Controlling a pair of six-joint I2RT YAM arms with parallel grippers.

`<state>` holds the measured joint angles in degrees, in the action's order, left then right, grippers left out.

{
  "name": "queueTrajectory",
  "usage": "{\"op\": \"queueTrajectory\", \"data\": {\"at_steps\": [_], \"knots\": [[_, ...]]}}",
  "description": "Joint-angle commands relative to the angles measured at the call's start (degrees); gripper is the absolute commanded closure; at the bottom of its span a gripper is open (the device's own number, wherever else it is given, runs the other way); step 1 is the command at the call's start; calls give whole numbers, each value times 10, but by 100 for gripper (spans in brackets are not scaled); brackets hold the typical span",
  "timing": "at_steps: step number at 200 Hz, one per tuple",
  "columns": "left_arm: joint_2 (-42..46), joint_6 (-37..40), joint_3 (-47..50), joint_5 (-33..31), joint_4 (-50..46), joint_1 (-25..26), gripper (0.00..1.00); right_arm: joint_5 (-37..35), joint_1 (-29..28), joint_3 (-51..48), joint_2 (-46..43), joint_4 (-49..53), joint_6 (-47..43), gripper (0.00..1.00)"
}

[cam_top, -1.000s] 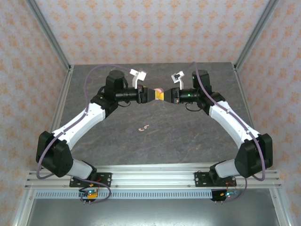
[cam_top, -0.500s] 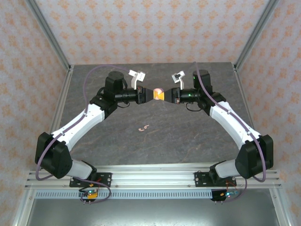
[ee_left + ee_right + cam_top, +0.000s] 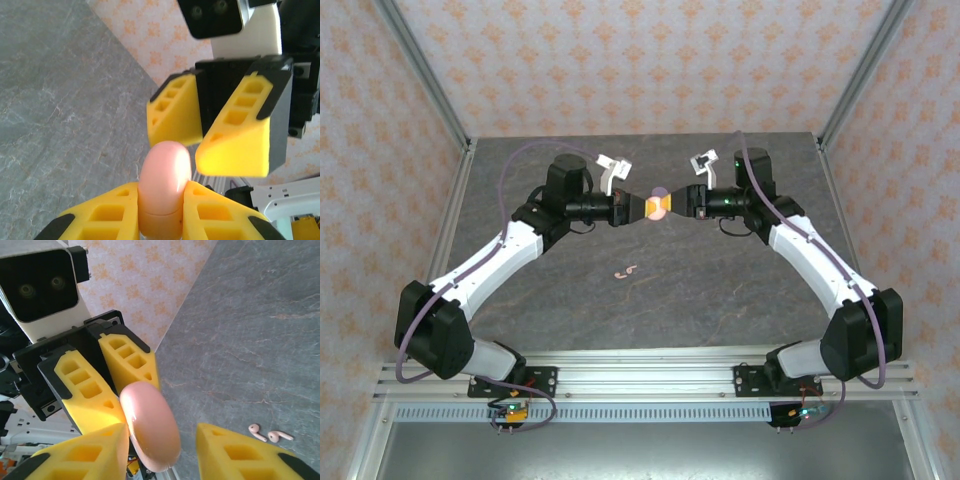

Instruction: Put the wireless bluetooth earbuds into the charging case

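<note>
Grey veined matte table (image 3: pixel 720 290); left gripper (image 3: pixel 644 208), yellow ribbed wedge jaws clamped on glossy, rounded pale-pink charging case (image 3: pixel 164 182); right gripper (image 3: pixel 673 205) jaws apart, flanking its far end; two tiny stemmed pink earbuds (image 3: pixel 270 434) on table, well clear of jaws.

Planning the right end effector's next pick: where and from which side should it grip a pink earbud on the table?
Probably straight down, pinching across the rounded head of one pink earbud: it lies flat on the table, stem along the surface, the other earbud close beside, so a sideways approach could nudge both.
</note>
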<state>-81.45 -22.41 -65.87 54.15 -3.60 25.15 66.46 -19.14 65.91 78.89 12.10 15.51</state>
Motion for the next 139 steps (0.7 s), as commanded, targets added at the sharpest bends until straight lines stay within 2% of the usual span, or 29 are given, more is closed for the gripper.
{"op": "queueTrajectory", "data": {"at_steps": [1,77,118,139], "knots": [[-2,26,-28,24,-20,7,85,-1,2,22,-13,21,-31,57],[-7,27,-40,44,-23,7,84,44,-3,48,12,54,-56,58],[-7,27,-40,45,-22,8,84,52,-10,58,24,59,-58,69],[-8,27,-38,44,-23,8,84,51,-11,60,26,60,-58,78]]}}
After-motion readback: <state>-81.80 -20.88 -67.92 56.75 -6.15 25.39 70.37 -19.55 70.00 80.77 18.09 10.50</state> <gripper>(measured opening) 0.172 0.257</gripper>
